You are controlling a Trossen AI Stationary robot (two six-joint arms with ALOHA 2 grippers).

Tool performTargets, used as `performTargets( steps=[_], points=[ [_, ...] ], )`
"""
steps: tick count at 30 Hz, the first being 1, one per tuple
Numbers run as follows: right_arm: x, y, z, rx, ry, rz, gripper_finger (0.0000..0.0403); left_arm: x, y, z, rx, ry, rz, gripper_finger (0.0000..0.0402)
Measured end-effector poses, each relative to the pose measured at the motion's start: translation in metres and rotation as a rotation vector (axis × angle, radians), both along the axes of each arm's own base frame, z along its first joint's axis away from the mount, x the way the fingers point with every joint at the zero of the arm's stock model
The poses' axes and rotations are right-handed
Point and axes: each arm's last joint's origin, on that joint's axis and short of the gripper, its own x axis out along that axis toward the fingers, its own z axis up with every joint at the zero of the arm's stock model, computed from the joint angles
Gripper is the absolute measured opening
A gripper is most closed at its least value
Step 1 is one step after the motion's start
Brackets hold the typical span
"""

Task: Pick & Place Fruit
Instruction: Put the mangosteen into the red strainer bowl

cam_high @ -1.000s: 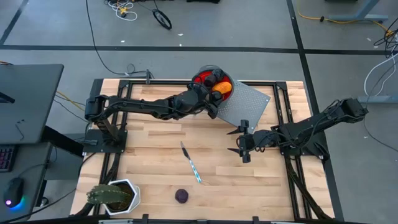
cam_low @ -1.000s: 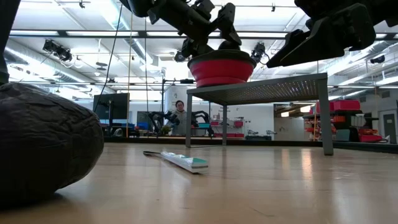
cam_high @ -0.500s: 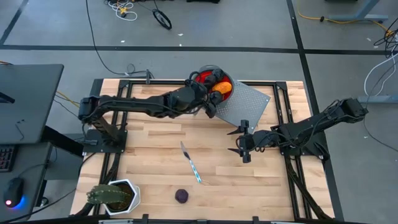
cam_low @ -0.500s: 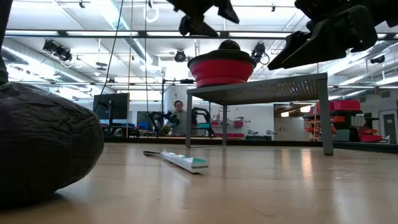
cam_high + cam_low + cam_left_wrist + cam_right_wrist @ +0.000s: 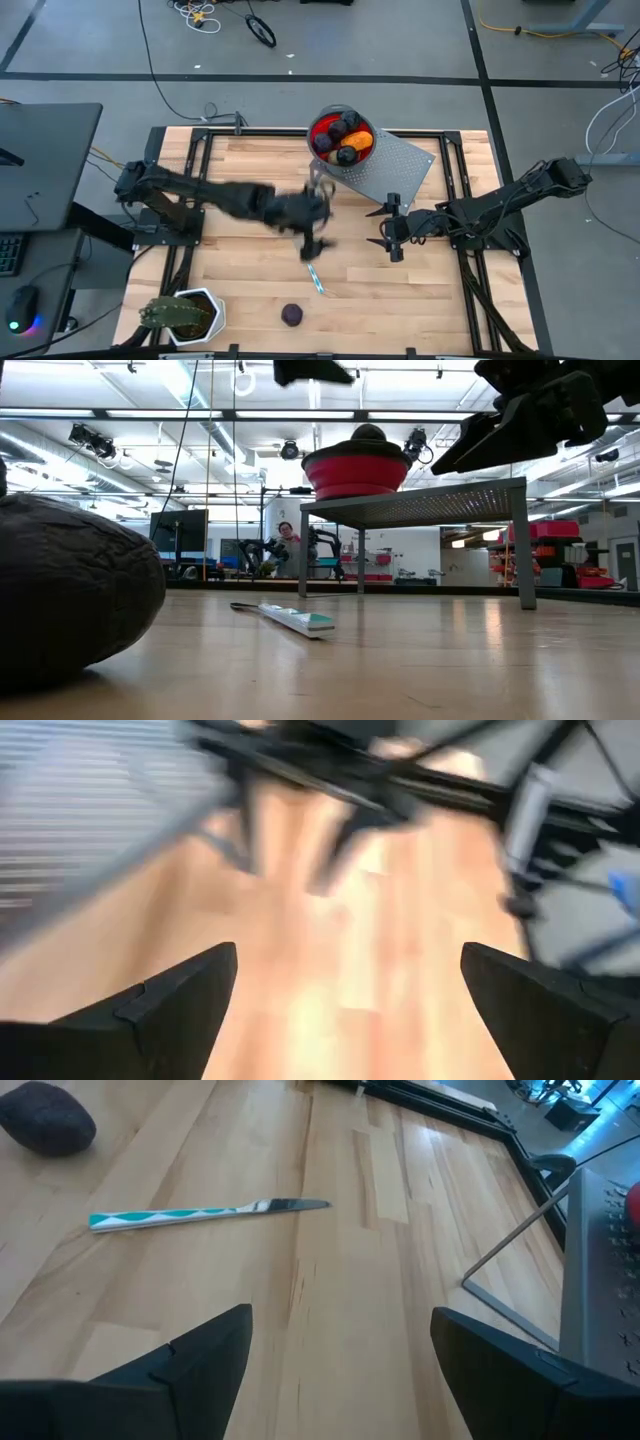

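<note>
left end effector [image 5: 316,238] hovering apart, empty, above silver-and-teal knife [image 5: 309,262] | right end effector [image 5: 386,227] waiting apart right of knife | dark purple rounded toy fruit [image 5: 291,315] lying near knife on wooden desk [image 5: 240,250]

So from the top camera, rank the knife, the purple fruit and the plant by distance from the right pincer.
From the right pincer:
1. Knife, at the table's middle.
2. Purple fruit, near the front edge.
3. Plant, at the front left corner.
</note>
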Motion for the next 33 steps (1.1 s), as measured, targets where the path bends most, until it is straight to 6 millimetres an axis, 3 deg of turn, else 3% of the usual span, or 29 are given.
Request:
performTargets(
  steps=[6, 13, 27, 33],
  points=[
    [0.001, 0.001, 0.002, 0.018, -0.022, 0.017, 0.0318, -0.018, -0.065, -0.016, 0.058, 0.059, -0.077, 0.0396],
    [0.002, 0.001, 0.004, 0.026, -0.039, 0.023, 0.0318, -0.030, -0.110, -0.054, 0.117, 0.121, -0.100, 0.0396],
    [0.003, 0.002, 0.004, 0.028, -0.048, 0.023, 0.0318, -0.018, -0.148, -0.130, -0.089, 0.390, -0.181, 0.0396],
    [0.003, 0.002, 0.004, 0.028, -0.047, 0.022, 0.0318, -0.019, -0.154, -0.140, -0.192, 0.461, -0.188, 0.0396]
  ],
)
